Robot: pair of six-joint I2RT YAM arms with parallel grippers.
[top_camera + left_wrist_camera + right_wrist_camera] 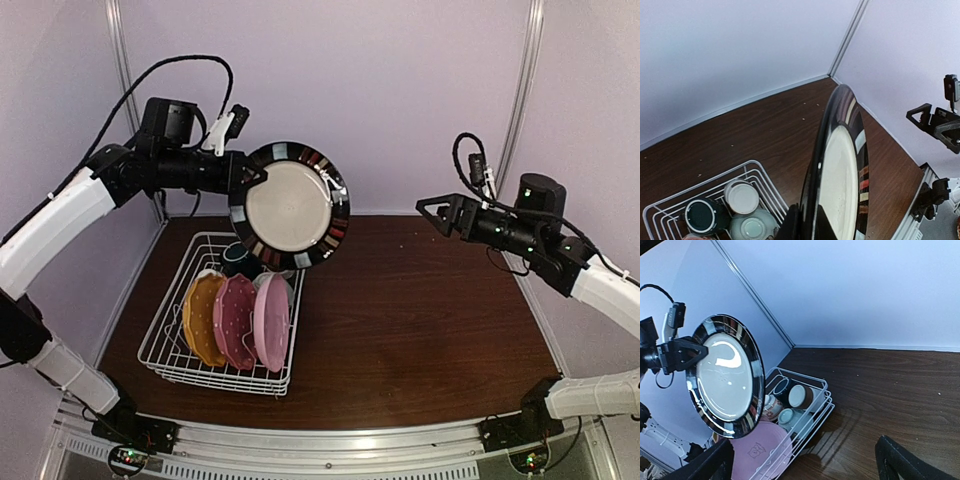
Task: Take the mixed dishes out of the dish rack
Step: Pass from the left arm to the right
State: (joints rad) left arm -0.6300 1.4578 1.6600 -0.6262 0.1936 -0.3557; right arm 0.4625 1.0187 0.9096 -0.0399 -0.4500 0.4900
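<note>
Where left end effector point(245, 178) pinches, plate point(290, 205) rim

Dish rack point(215, 384) left on table point(420, 320); three plates point(238, 322) in near part, cups point(240, 258) behind; fourth plate point(290, 205) above rack.

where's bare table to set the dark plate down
Bare table runs from the right side of the dish rack to the table's right edge, plus a strip behind the rack. Crowded: the rack, plates near, cups far.
</note>
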